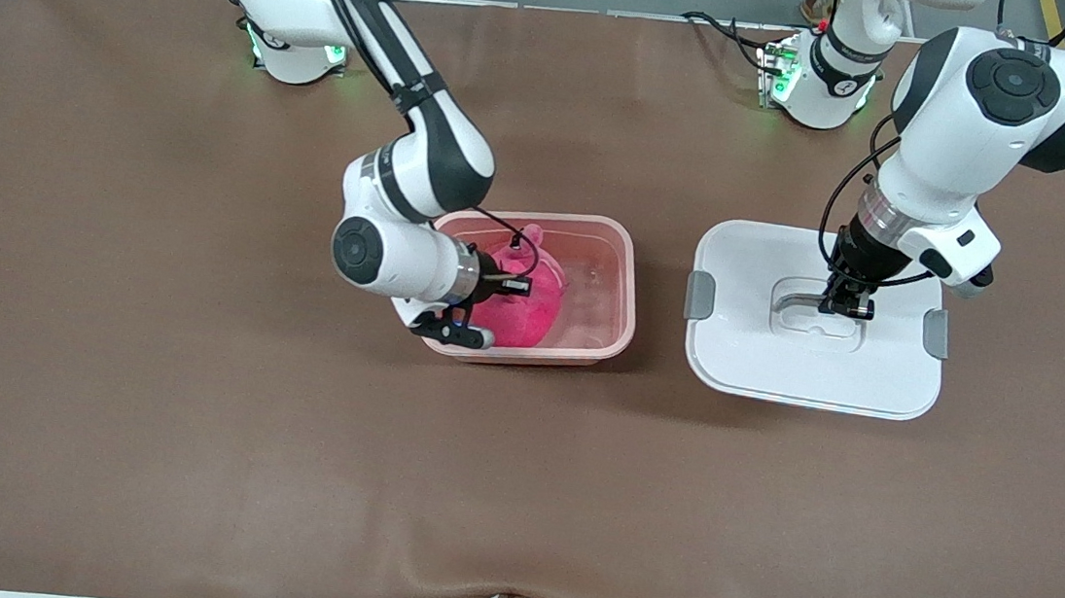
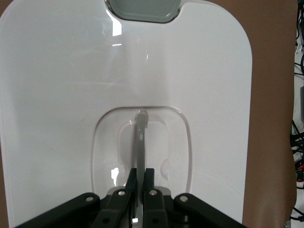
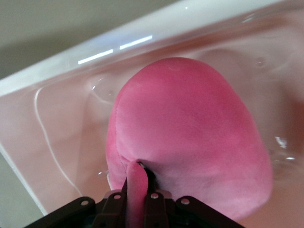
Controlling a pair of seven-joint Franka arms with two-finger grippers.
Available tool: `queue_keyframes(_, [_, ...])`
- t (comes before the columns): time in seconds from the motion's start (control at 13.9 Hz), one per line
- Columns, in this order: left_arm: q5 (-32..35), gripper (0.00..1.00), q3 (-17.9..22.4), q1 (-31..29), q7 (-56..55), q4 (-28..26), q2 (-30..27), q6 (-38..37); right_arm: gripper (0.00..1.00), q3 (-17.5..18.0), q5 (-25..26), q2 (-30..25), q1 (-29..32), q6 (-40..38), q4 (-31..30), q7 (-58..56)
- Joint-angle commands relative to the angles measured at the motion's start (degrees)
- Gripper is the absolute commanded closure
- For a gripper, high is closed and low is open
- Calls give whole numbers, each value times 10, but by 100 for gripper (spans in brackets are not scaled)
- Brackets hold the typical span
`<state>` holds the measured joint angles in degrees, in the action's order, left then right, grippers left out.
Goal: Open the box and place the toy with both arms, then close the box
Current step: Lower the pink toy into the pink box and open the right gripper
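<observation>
From the front, the open pink box sits on the brown worktop, its white lid held up beside it toward the left arm's end. The right hand is inside the box, clenched on the pink plush toy. The left hand pinches the lid's clear handle.

Left wrist view: the left hand grips the handle in the lid's recess.

Right wrist view: the right hand grasps a flap of the toy, which rests in the box.
</observation>
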<state>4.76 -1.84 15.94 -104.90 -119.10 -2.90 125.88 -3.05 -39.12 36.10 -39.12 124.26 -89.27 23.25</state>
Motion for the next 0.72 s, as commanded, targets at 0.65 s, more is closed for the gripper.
queue_keyframes(0.65, [-11, 100, -4, -7, 14, -18, -18, 9, 100, -4, 15, 94, -93, 182, 18, 2])
